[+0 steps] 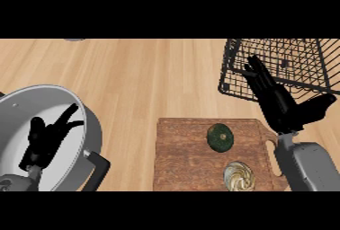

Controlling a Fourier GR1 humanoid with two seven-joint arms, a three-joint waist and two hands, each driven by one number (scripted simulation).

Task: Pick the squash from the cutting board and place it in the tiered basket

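Note:
A dark green round squash (221, 137) lies on the brown wooden cutting board (186, 157), near its far right part. My right hand (279, 101) hovers open just right of the board, fingers straight and pointing toward the black wire tiered basket (299, 54) at the far right, its fingertips over the basket's near rim. It holds nothing. My left hand (43, 139) rests open at the left, fingers up, over the pan.
A pale round striped vegetable (239, 176) lies on the board's near right corner. A large grey pan (46, 108) with a black handle (98, 168) stands at the left. Bare wooden counter (146, 76) stretches between pan, board and basket.

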